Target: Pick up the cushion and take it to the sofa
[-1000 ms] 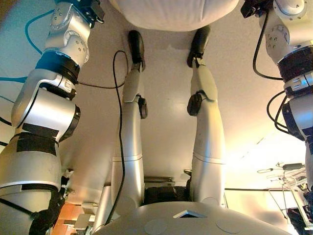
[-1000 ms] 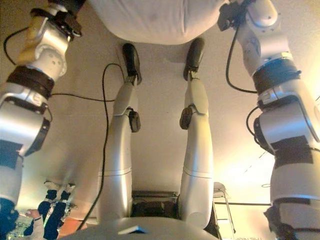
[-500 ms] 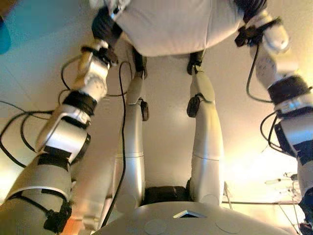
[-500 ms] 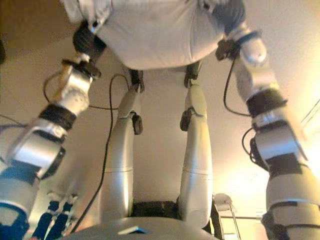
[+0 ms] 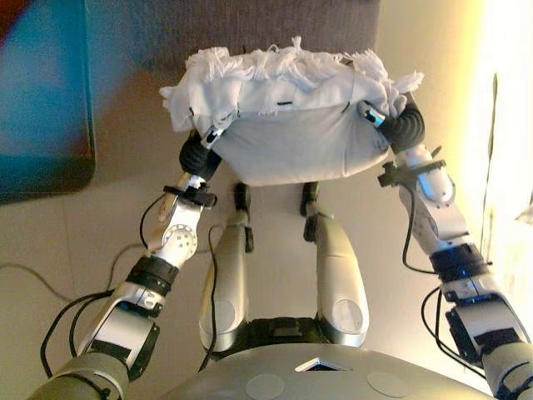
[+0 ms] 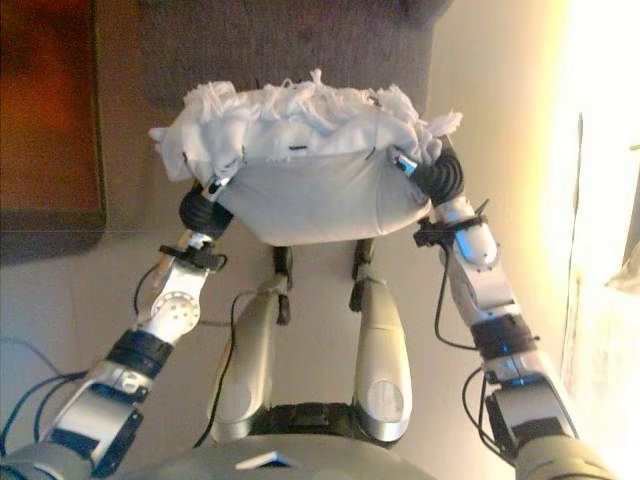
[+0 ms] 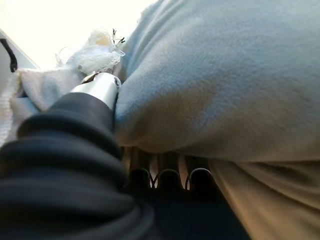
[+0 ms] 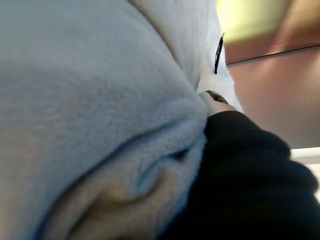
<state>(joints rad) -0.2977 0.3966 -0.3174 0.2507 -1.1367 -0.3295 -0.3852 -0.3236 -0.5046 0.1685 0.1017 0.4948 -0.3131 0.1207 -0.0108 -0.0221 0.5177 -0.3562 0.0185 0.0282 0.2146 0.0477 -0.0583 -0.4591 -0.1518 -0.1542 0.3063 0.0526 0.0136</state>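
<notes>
I hold a white cushion (image 5: 291, 146) with a fringed upper edge between both hands, at chest height in front of me. My left hand (image 5: 202, 148) grips its left end; in the left wrist view its thumb (image 7: 97, 89) lies on top of the cushion (image 7: 220, 75) and its fingers (image 7: 167, 177) go under it. My right hand (image 5: 400, 125) grips the right end, pressed into the cushion (image 8: 90, 100) in the right wrist view. A dark grey sofa (image 5: 250, 29) lies just beyond the cushion.
A dark flat piece of furniture or a rug (image 5: 42, 100) lies on the pale floor (image 5: 83, 242) to my left, beside the sofa. A bright curtain or window (image 5: 510, 133) runs along my right side.
The whole view has shifted, so the sofa now shows beyond the cushion. The cushion, earlier cut off at the upper edge, now shows whole, with both arms stretched out forward.
</notes>
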